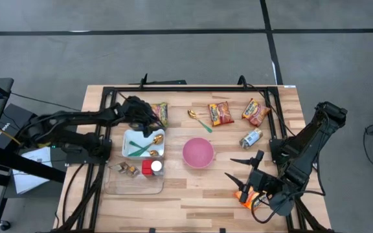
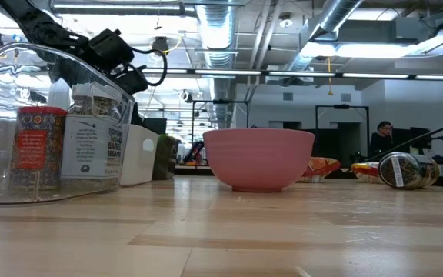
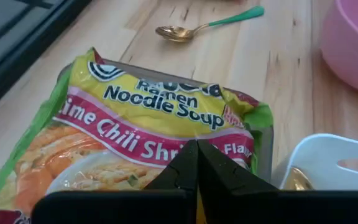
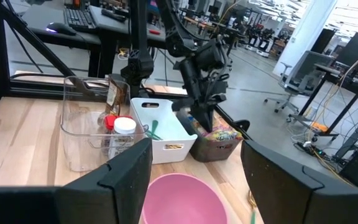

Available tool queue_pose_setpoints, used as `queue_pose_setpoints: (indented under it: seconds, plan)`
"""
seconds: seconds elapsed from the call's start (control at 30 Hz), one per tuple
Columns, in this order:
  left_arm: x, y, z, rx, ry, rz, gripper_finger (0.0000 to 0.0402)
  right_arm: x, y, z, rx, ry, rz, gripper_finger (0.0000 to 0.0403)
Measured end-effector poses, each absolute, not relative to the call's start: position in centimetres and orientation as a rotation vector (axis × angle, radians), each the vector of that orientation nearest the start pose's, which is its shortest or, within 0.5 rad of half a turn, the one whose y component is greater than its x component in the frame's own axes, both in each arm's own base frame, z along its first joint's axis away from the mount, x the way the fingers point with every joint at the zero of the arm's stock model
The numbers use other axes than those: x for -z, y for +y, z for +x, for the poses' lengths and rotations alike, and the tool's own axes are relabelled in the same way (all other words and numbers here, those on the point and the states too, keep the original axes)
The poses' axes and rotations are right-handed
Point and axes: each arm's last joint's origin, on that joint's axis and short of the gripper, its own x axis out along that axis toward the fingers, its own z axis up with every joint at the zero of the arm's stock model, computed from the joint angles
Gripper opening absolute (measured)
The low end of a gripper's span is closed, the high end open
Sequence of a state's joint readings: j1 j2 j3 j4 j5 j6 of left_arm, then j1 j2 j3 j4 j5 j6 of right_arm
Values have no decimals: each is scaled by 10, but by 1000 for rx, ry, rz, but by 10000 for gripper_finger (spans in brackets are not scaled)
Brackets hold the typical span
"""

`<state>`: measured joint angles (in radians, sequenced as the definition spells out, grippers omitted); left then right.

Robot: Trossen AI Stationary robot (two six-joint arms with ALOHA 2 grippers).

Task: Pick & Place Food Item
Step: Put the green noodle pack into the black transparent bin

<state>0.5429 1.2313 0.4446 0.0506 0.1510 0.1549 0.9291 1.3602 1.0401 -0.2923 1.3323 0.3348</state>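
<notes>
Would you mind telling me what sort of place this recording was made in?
Probably a robotics lab or open workshop: exposed ceiling ducts, desks with a keyboard, and a person seated at a workstation beyond the wooden table.

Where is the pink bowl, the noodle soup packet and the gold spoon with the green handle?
pink bowl (image 1: 198,153), high view, on its inside middle.
noodle soup packet (image 3: 142,127), left wrist view, on the printed front.
gold spoon (image 3: 174,32), left wrist view, on its gold bowl end.
</notes>
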Motion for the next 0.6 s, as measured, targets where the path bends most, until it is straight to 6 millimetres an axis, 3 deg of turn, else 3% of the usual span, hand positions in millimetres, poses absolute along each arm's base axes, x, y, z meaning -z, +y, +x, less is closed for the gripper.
queue_pose_setpoints:
  seconds: [0.1, 0.27, 0.43, 0.6]
  plan:
    - [-153, 109, 190, -320, 751, -99, 0, -299, 205, 188, 424, 193, -235, 240]
    - [-166, 105, 183, -305, 704, -79, 0, -298, 205, 188, 424, 194, -238, 240]
    - [-193, 103, 180, -335, 519, -37, 0, -299, 205, 188, 424, 194, -237, 240]
    - [-194, 108, 186, -406, 469, -34, 0, -299, 205, 188, 424, 194, -236, 240]
